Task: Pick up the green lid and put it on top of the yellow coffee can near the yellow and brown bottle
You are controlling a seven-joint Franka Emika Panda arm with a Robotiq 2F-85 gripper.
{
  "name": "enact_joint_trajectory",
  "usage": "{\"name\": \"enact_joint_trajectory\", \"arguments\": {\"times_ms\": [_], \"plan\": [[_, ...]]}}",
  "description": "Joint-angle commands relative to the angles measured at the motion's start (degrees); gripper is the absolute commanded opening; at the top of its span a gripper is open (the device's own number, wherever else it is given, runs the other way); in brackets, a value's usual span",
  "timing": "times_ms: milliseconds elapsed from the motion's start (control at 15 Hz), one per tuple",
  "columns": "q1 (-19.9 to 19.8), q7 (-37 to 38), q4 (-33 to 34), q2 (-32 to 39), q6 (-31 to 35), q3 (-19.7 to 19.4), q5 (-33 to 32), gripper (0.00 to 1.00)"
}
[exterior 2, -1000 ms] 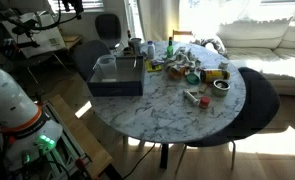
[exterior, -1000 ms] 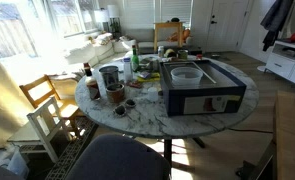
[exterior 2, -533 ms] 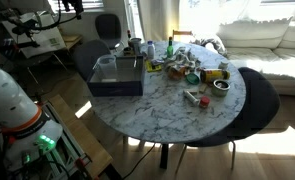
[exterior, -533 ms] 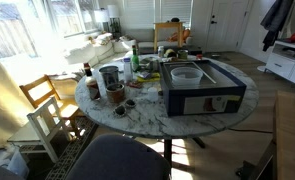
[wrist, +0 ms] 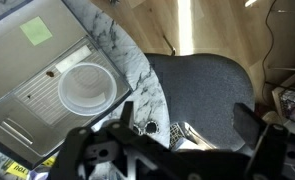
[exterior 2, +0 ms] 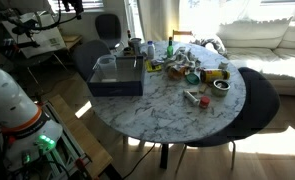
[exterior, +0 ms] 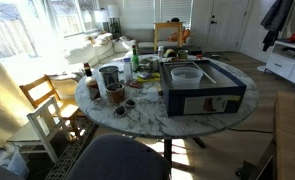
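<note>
My gripper (wrist: 187, 128) shows in the wrist view and in an exterior view. It is open and empty, high above the table's edge and a dark chair seat (wrist: 202, 85). A cluster of cans and bottles stands on the round marble table (exterior 2: 167, 110). In it are a small green thing that may be the green lid (exterior 2: 193, 77) and a yellow can (exterior 2: 215, 74) beside it. Both are too small to tell more. A green bottle (exterior 2: 170, 48) stands behind them. The cluster also shows in an exterior view (exterior: 112, 85). The lid does not show in the wrist view.
A dark blue box with a white round dish (wrist: 87, 88) inside fills one side of the table. Dark chairs (exterior 2: 259, 95) stand at the table's edge, a wooden chair (exterior: 49, 100) beside it, and a white sofa (exterior 2: 262, 45) behind.
</note>
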Motion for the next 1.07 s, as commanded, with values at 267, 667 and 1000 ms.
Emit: {"name": "enact_joint_trajectory", "arguments": {"times_ms": [267,667,1000], "plan": [[-3.76,-2.93,2.57,1.53,-0.69,-2.95,0.25,1.00],[-10.75,-7.63,6.56,7.06,0.99,-11.07,0.47,1.00],[-15.02,-13.75,6.41,13.96,3.44,-14.83,-2.59,1.00]]}}
